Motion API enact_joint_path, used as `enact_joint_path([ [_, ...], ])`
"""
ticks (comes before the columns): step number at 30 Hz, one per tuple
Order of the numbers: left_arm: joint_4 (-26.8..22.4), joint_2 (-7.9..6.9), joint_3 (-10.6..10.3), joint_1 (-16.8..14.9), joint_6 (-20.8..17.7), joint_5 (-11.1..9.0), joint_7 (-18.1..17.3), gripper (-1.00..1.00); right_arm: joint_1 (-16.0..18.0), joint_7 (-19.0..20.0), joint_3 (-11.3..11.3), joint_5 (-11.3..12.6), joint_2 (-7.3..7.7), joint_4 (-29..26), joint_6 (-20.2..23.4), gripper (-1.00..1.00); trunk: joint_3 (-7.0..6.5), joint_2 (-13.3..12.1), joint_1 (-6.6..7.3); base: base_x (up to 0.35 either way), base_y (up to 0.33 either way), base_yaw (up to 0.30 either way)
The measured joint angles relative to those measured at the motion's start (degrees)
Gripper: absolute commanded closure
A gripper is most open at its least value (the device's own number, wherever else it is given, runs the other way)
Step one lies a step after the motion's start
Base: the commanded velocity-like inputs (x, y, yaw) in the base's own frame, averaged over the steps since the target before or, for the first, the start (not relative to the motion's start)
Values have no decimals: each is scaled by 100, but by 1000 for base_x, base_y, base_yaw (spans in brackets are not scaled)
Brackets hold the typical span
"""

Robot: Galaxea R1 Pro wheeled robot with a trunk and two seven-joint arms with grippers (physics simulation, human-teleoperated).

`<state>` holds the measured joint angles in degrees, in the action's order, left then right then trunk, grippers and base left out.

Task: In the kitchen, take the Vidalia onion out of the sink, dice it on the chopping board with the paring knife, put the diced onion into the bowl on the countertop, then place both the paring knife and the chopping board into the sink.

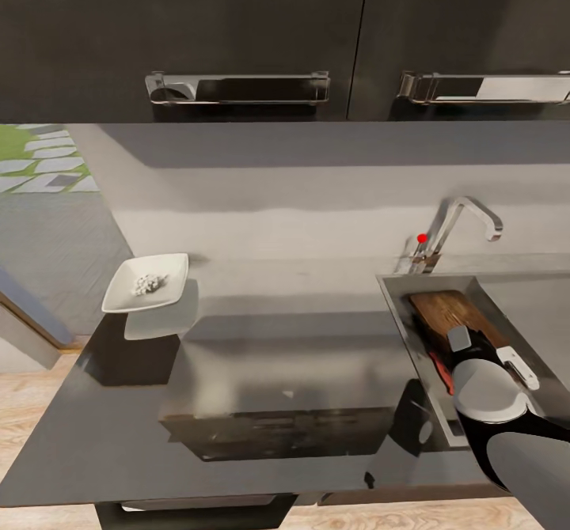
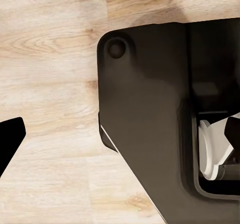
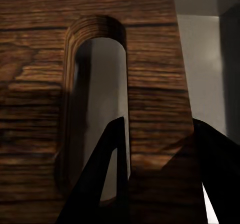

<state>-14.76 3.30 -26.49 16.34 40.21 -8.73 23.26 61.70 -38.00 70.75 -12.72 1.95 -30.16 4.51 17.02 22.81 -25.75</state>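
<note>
**Board and knife in the sink, dice in the bowl**

Nearest, the right arm (image 1: 495, 395) reaches down into the sink (image 1: 400, 308) at the tabletop's right end; its pincer (image 3: 157, 171) sits hard against the slot-handle end of the board (image 3: 40, 83), one dark finger (image 3: 107, 169) lying over the slot, the other past the board's outer edge; whether they clamp the board I cannot tell. The board (image 1: 451, 312) lies in the basin, and a sliver of the knife's red handle (image 1: 443, 376) shows beside the arm. The left pincer (image 2: 7, 141) shows two dark fingertips wide apart, one above wooden floor (image 2: 50, 58), the other over my dark base; it is open. Across the grey tabletop (image 1: 301, 356), well apart from the sink, the white bowl (image 1: 127, 293) holds the diced onion (image 1: 148, 283). Farthest, the tap (image 1: 459, 225) rises behind the sink.
</note>
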Motion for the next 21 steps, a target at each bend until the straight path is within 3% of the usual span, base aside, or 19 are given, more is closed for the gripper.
enact_joint_path([
  [21,0,3,1,0,0,-1,0,-100,0,-2,1,-19,1,174,-4,100,122,0,0,0,0,0],
])
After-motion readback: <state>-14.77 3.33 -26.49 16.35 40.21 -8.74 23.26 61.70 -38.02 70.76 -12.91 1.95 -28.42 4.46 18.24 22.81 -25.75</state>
